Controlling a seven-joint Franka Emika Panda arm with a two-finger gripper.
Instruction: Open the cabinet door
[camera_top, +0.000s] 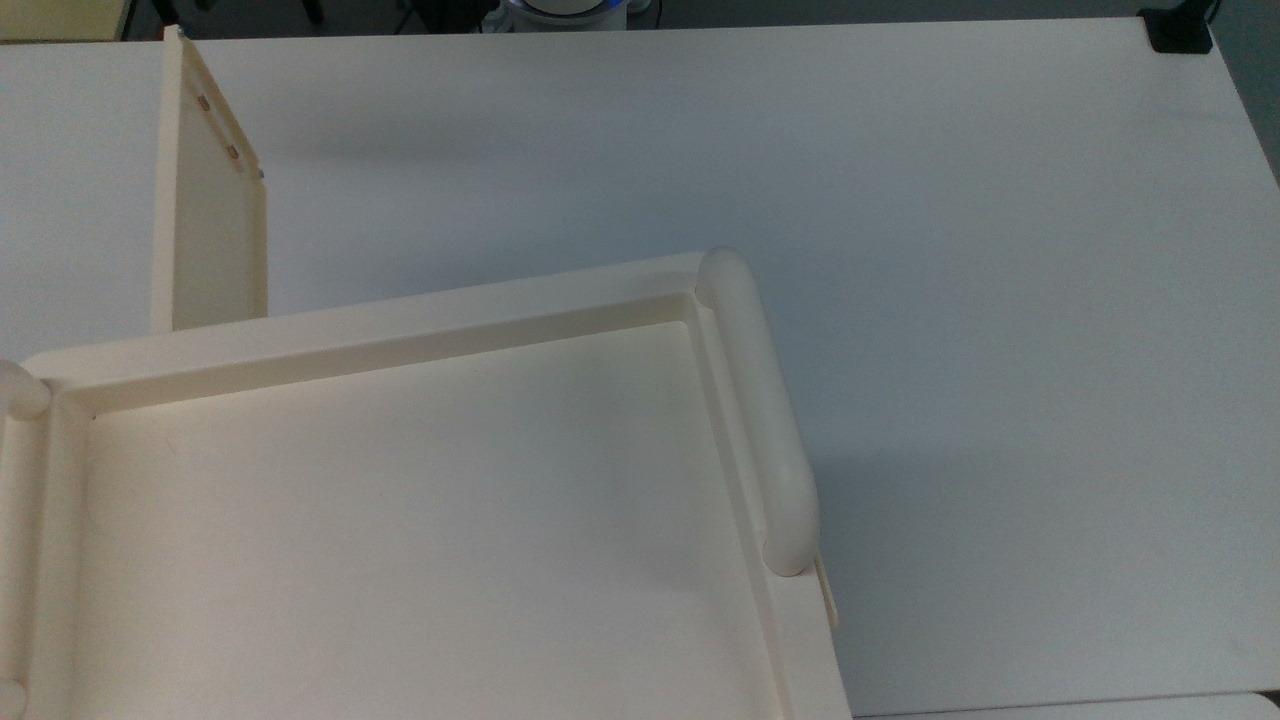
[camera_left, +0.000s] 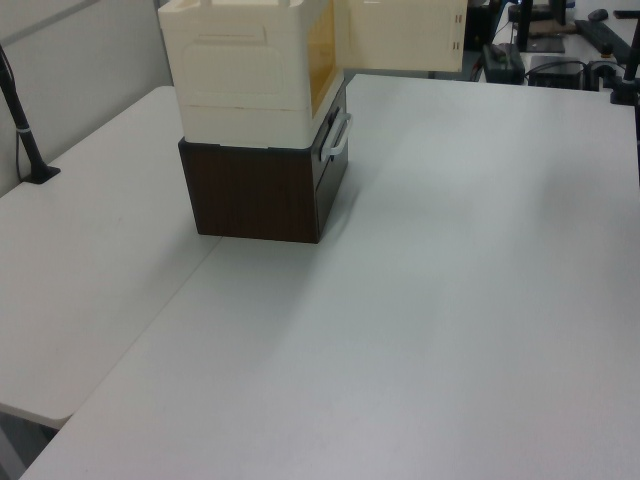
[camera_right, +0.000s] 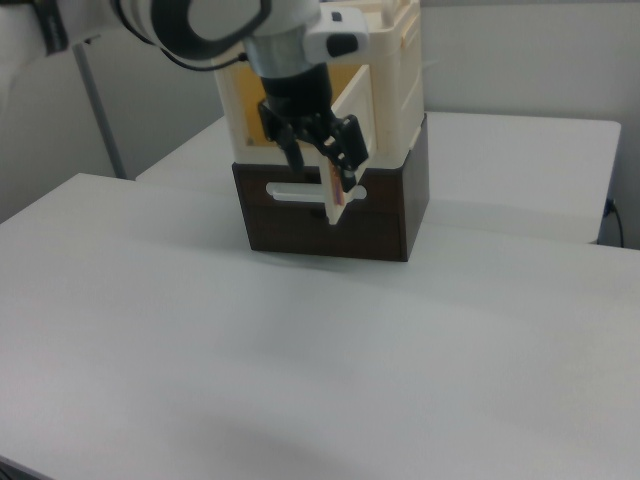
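1. One thin, flat panel is the whole concern — the cabinet door (camera_top: 205, 215) stands swung wide, sticking straight out from the cream cabinet (camera_left: 245, 70) at the top view's left, its yellower inner face and small metal fittings (camera_top: 218, 128) showing.
2. It looks light and stiff, likely plastic, so it should turn on its hinge with little force; the smooth faces seem slippery, so the free edge near the fittings is the sensible place to hold or push.
3. In the right view the gripper (camera_right: 322, 165) sits at that free edge (camera_right: 340, 195), fingers spread, with the door's edge between them; whether either finger touches the panel I cannot tell.
4. The hinge side is hidden under the cabinet's tray-like top (camera_top: 400, 520) in the top view.
5. In the left view the door (camera_left: 405, 35) is cut off by the upper frame edge.
6. The cabinet rests on a dark brown box (camera_left: 265, 190) with a pale handle (camera_left: 337, 138) — its interior is hard to make out.
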